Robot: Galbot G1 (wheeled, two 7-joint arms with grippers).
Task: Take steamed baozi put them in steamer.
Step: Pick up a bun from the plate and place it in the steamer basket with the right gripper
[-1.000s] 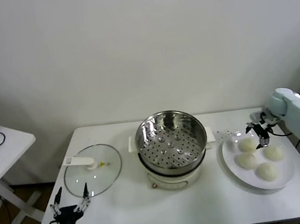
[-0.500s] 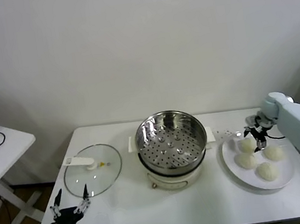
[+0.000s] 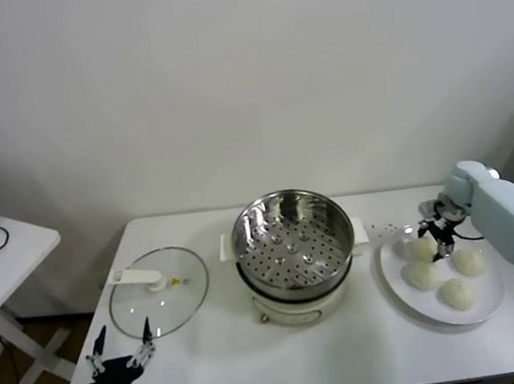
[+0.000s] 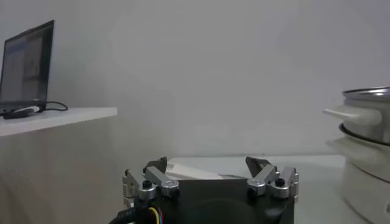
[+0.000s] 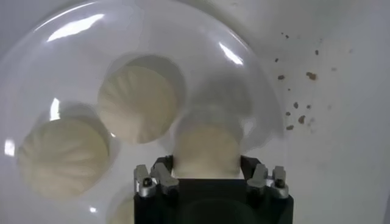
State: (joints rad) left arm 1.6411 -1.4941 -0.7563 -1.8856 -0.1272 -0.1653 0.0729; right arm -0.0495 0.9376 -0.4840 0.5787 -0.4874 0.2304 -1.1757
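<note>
The steel steamer (image 3: 293, 236) stands on its white cooker base mid-table, with nothing in it; its rim also shows in the left wrist view (image 4: 367, 97). Four cream baozi lie on a white plate (image 3: 398, 289) to its right. My right gripper (image 3: 436, 231) is down over the back-left baozi (image 3: 423, 250). In the right wrist view the gripper (image 5: 204, 163) has its fingers against both sides of this baozi (image 5: 205, 146), which still rests on the plate. Two more baozi (image 5: 139, 103) (image 5: 62, 155) lie beside it. My left gripper (image 3: 120, 357) is parked open at the table's front left corner.
A flat glass lid (image 3: 158, 290) with a white handle lies left of the steamer. A side table (image 3: 4, 249) with a laptop (image 4: 24, 67) stands farther left. Brown crumbs (image 5: 298, 91) dot the table beside the plate.
My right gripper has moved slightly down and settled around the back-left baozi. The left arm has not moved.
</note>
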